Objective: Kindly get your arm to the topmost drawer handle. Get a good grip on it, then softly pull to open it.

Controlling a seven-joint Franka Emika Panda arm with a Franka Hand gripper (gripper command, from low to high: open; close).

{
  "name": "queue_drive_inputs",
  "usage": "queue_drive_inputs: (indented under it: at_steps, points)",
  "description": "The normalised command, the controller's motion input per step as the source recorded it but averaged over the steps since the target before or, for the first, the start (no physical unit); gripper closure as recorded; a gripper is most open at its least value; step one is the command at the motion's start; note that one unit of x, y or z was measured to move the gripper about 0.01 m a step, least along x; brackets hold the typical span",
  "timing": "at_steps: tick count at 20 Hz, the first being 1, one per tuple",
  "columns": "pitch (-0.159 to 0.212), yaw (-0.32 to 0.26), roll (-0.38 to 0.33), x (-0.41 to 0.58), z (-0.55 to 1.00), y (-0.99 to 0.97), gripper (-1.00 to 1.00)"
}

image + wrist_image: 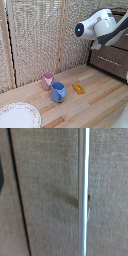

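The table (95,102) is made of light wooden planks with visible seams running along it. A pink cup (47,80) stands upright on it, and a blue cup (58,91) stands just beside it, nearer the camera; whether the two touch cannot be told. A small orange block (78,88) lies flat on the wood toward the exterior view's right of the cups, apart from them. A white plate with a patterned rim (17,116) rests at the near corner on the exterior view's left.
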Motion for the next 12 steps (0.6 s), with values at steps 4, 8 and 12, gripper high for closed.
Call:
queue_drive_inputs:
  at_steps: [4, 8, 12]
  points:
    - [0.013, 0.084, -0.016, -0.001, 0.07, -0.77, -1.0]
    - [0.008, 0.063, 0.027, -0.036, 0.01, -0.43, 1.0]
    - [0.0, 0.007, -0.001, 0.001, 0.0, -0.18, 1.0]
